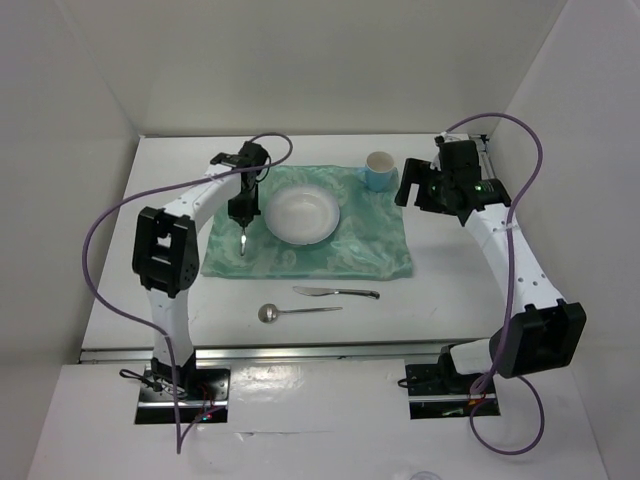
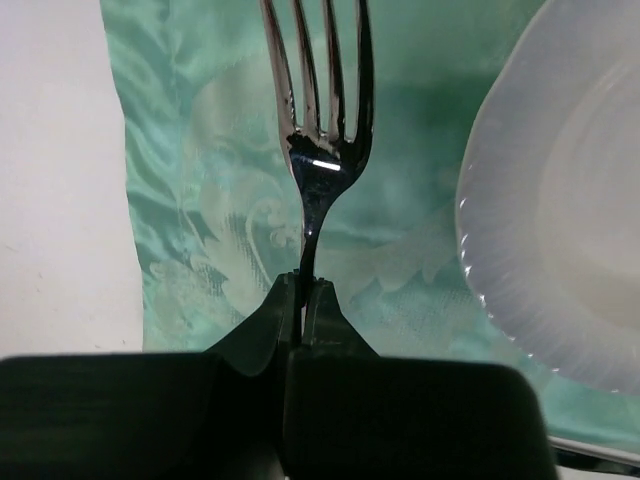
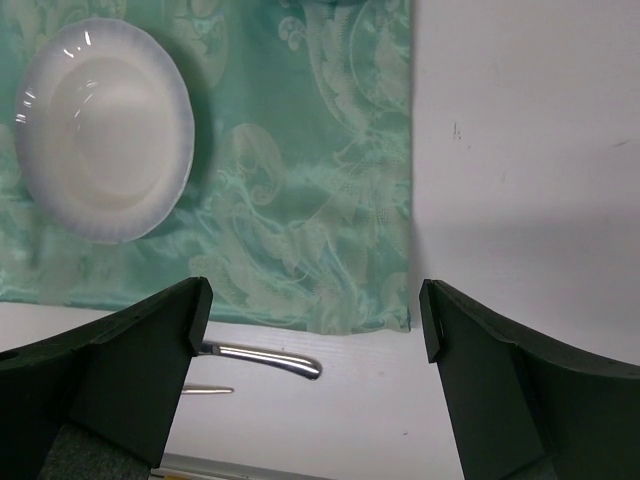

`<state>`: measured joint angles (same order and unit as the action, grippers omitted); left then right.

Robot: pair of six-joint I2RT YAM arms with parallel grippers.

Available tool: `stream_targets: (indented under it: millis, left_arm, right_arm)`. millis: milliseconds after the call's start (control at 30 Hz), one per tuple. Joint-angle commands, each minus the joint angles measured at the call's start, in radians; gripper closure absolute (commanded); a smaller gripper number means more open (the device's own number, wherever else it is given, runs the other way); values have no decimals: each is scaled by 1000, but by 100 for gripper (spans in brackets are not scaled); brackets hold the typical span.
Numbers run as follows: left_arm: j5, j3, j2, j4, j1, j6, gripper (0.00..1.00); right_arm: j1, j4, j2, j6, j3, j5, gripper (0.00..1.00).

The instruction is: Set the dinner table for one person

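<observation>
My left gripper is shut on the handle of a steel fork and holds it roughly level over the left part of the teal placemat, beside the white bowl. The fork also shows in the top view. The bowl sits on the placemat, which lies on the white dinner table. My right gripper is open and empty, raised over the placemat's right edge, near a light blue cup. A knife and a spoon lie on the table in front of the placemat.
White walls close in the table at the back and both sides. A metal rail runs along the near edge. The knife handle shows below the placemat in the right wrist view.
</observation>
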<state>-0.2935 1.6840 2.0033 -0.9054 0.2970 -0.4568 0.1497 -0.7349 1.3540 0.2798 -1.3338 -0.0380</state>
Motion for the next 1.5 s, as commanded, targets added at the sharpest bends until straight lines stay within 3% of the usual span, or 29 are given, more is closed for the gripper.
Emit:
stream_targets:
  millis: [0,100,300,333,400,433,533,633,767,867,967,1100,1167,1267,1467]
  left_arm:
    - [34,141,114,-70,-6,89,100]
    - [34,261,208,-128,-6,89,100]
    - [-4,260,279,-128,-6,67,100]
    - [-4,272,290,-128,-6,67,95]
    - [-4,282,313,-141,-6,67,66]
    - [-13,283,313,-141,-6,67,42]
    - [-13,283,276,-150,4,58,15]
    - [-13,310,204,-199,4,46,14]
    - [-53,364,106,-280,4,21,14]
    - [-87,352,-18,-303,4,0,14]
    - [-163,324,-106,-334,4,-40,17]
    - [-240,234,-179,-349,-21,-88,20]
    - [-249,200,-221,-349,-44,-124,23]
    - [-240,146,-285,-307,-81,-145,23]
    - [-197,94,-365,-263,-101,-145,23]
  right_arm:
    - [-6,-41,-46,6,-4,18,2]
    - [-6,-50,-46,6,-13,29,2]
    - [-6,-55,-89,6,-4,29,2]
    - [-6,-66,-89,6,-4,20,2]
    - [-6,-77,-98,6,-4,20,2]
    - [-6,-77,-98,-5,7,-6,2]
    - [-6,-49,-139,-28,44,-74,2]
    - [53,12,-173,-41,87,-132,0]
    - [246,55,-144,-50,119,-120,0]
    - [503,106,-93,-50,169,-36,0]
    - [649,156,-9,-70,197,-4,7]
    - [859,218,135,-109,197,76,27]
    - [896,242,178,-145,197,87,33]
    - [933,252,256,-194,163,87,28]
    - [976,287,385,-252,134,49,31]
